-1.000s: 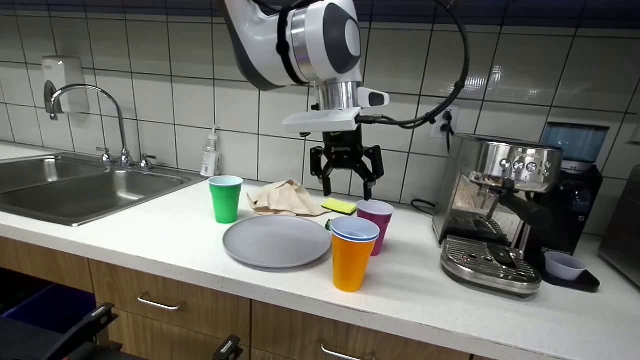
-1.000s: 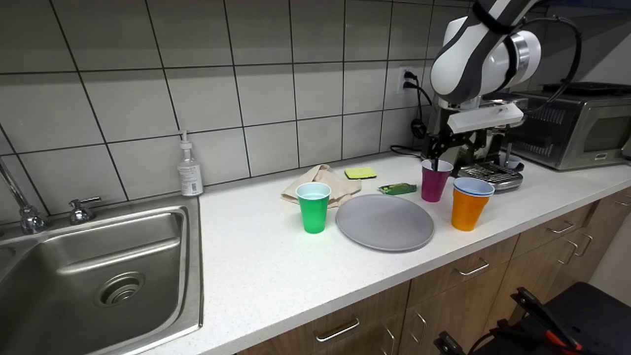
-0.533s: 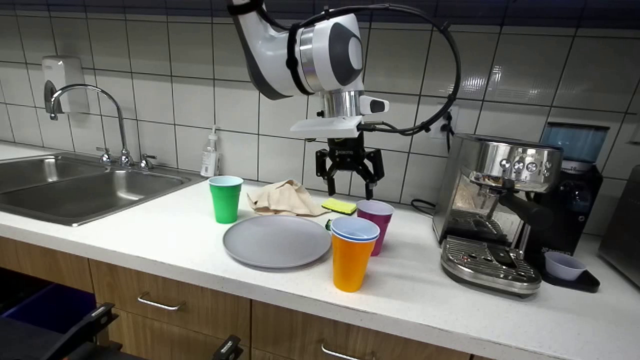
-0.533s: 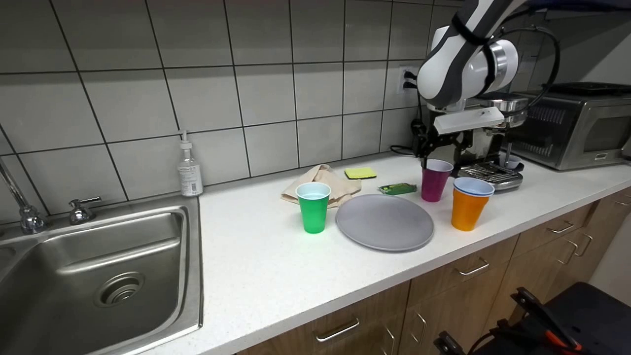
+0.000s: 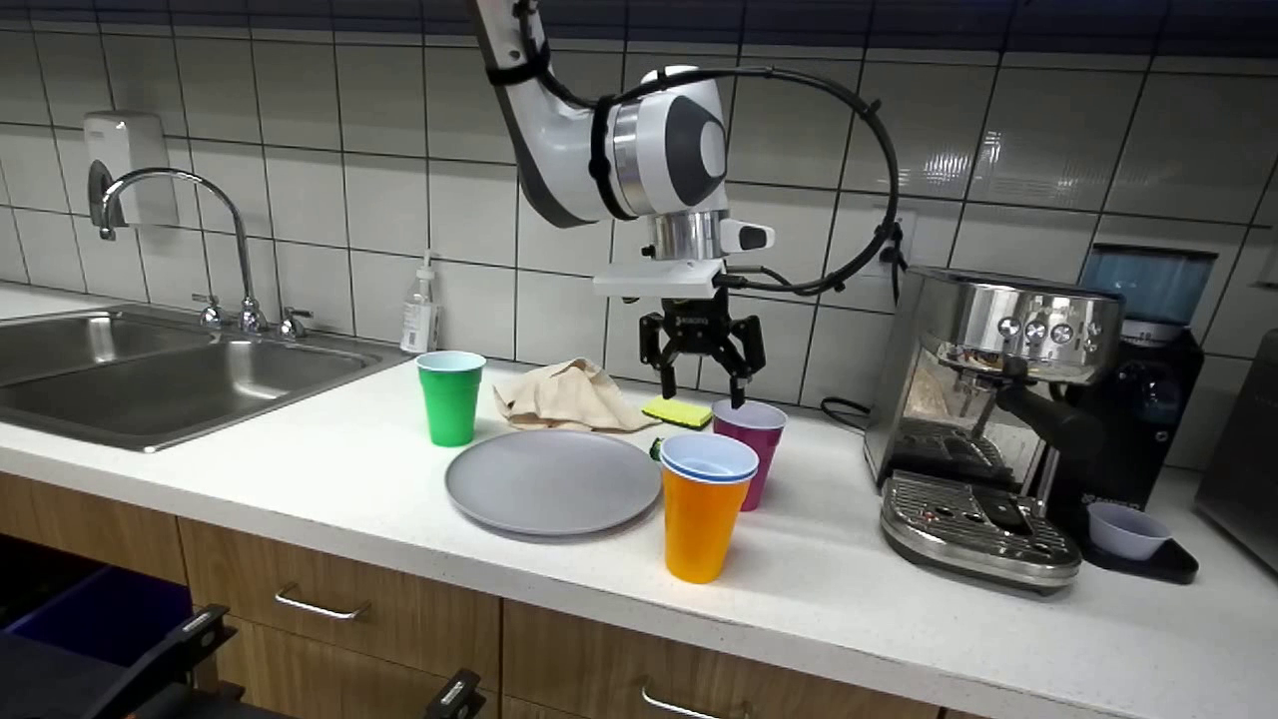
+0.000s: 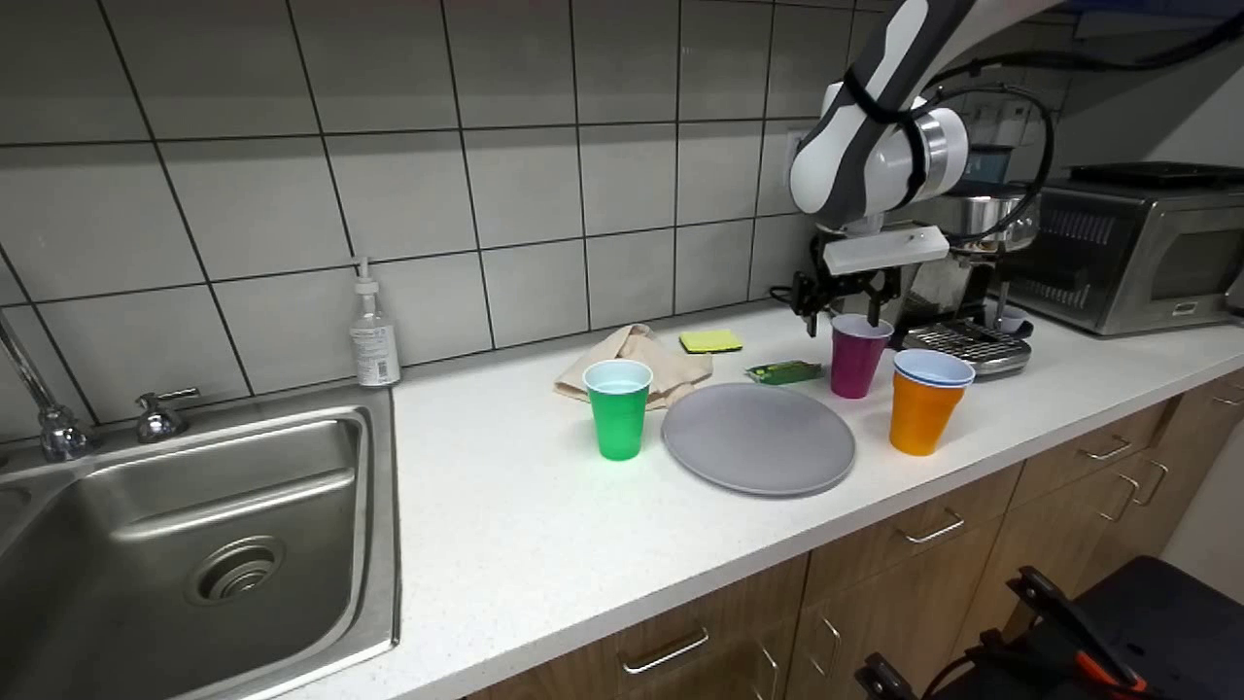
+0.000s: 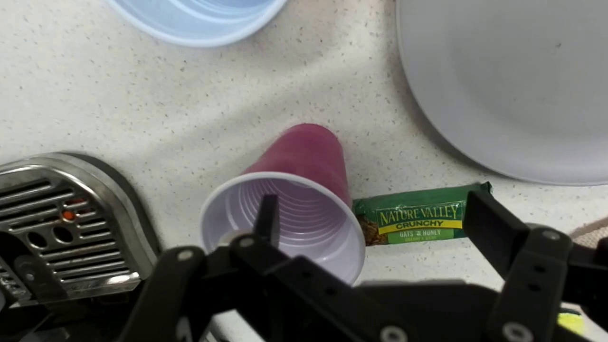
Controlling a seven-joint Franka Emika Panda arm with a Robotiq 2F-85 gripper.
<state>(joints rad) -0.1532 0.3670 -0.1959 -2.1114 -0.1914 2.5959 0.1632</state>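
My gripper point(image 5: 703, 392) is open and empty, pointing down above the counter; it also shows in an exterior view point(image 6: 844, 325) and the wrist view point(image 7: 373, 209). Below it stands a purple cup point(image 5: 761, 449) with a pale inside, also in the wrist view point(image 7: 308, 147). One finger overlaps the cup's mouth in the wrist view; whether it touches or is inside, I cannot tell. A green granola bar packet point(image 7: 420, 213) lies beside the cup, between the fingers in that view, well below them. It shows in an exterior view point(image 6: 783, 372).
An orange cup point(image 5: 702, 529) with a blue cup nested inside stands in front of the purple one. A grey plate point(image 5: 554, 484), green cup point(image 5: 451, 404), beige cloth point(image 5: 569, 394) and yellow sponge point(image 5: 677, 411) lie around. An espresso machine point(image 5: 988, 399) and a sink point(image 5: 369, 364) flank them.
My gripper has moved lower and away from the espresso machine, toward the granola bar's side, with its fingers still apart. The cups, plate, packet, cloth and sponge have not moved.
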